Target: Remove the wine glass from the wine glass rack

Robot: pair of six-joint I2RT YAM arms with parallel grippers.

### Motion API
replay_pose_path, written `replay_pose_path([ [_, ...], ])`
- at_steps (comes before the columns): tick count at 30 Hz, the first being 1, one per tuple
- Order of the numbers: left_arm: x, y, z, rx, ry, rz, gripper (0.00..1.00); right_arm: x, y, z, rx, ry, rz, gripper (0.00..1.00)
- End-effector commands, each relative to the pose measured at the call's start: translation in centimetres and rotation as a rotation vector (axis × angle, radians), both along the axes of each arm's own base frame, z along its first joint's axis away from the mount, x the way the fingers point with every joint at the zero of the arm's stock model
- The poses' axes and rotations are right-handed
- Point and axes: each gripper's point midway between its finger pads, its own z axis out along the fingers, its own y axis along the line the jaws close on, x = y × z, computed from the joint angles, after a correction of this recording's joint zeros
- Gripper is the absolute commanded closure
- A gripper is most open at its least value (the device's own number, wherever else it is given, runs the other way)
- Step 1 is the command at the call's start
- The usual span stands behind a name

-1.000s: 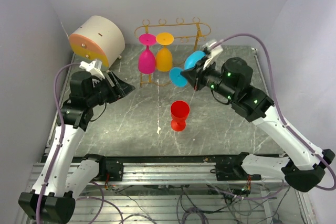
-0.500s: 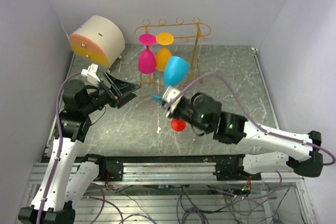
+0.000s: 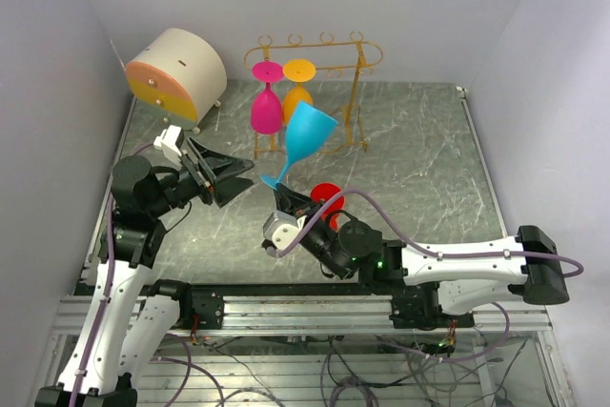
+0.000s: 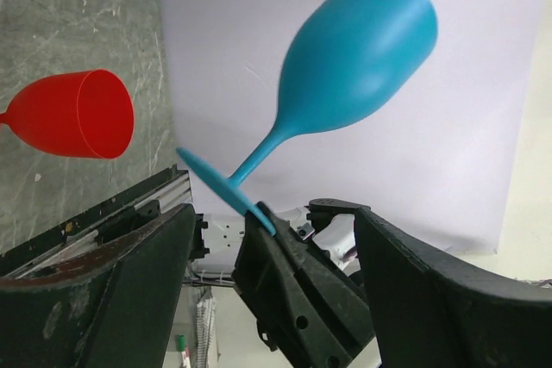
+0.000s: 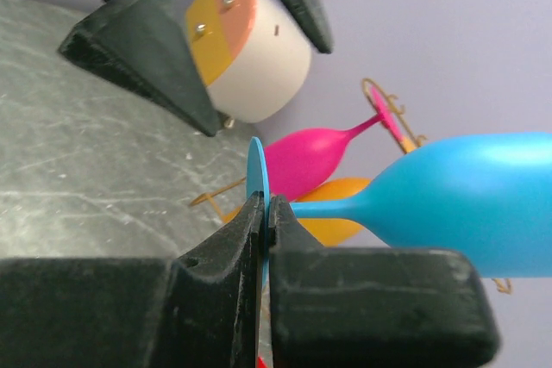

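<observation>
My right gripper is shut on the flat foot of a blue wine glass and holds it in the air, bowl up, in front of the golden wire rack. In the right wrist view the jaws pinch the blue foot and the bowl points right. A pink glass and an orange glass hang upside down on the rack. My left gripper is open and empty, left of the blue glass, which also shows in the left wrist view.
A red glass stands on the grey table behind my right gripper. A cream round drawer box with an orange face sits at the back left. Walls close in on both sides.
My right arm has swung away from the rack toward the near centre, carrying the blue glass and turning it bowl up. My left gripper has risen and moved a little right.
</observation>
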Motion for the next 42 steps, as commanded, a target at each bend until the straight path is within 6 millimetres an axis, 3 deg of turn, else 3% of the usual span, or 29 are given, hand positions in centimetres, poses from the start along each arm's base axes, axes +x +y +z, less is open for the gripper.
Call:
replay_pose_path([
  [1,-1.3,-0.4,-0.6,-0.013,0.039,-0.057,0.16,0.4,-0.8,2.8,0.069,-0.129,-0.07,1.0],
  [8,-1.0,-0.4,-1.2,-0.031,0.065,-0.054,0.16,-1.3,1.2,2.7,0.054,-0.213,0.024,1.0],
  [16,-1.0,-0.5,-0.7,-0.087,0.067,-0.056,0.22,-3.0,2.7,0.3,-0.03,-0.33,0.094,1.0],
  [19,-1.3,-0.5,-0.2,-0.118,0.049,-0.066,0.38,-3.2,3.0,-0.5,-0.062,-0.349,0.102,1.0],
  [20,-1.4,-0.5,0.0,-0.13,0.042,-0.07,0.47,-3.2,2.9,-0.6,-0.064,-0.354,0.102,1.0],
  [22,-1.6,-0.6,0.2,-0.148,0.033,-0.083,0.75,-3.2,2.9,-0.7,-0.063,-0.354,0.101,1.0],
  [24,-1.7,-0.6,0.3,-0.161,0.027,-0.093,0.9,-3.1,2.9,-0.7,-0.063,-0.348,0.097,1.0],
  [31,-1.7,-0.6,-0.2,-0.206,-0.011,-0.094,0.93,-2.8,2.0,-0.8,-0.061,-0.327,0.071,1.0],
  [32,-1.6,-0.5,-0.4,-0.211,-0.014,-0.089,0.93,-2.7,1.7,-0.7,-0.054,-0.315,0.058,0.96],
  [36,-1.0,-0.2,-0.4,-0.265,-0.053,-0.065,0.93,-2.7,-0.1,-1.0,-0.041,-0.244,0.003,0.62],
  [39,-0.5,0.0,-0.7,-0.297,-0.072,-0.045,0.93,-3.3,-2.0,-1.6,-0.043,-0.182,-0.028,0.54],
  [42,0.0,0.0,-1.3,-0.311,-0.078,-0.037,0.93,-3.6,-4.0,-2.4,-0.048,-0.091,-0.062,0.53],
])
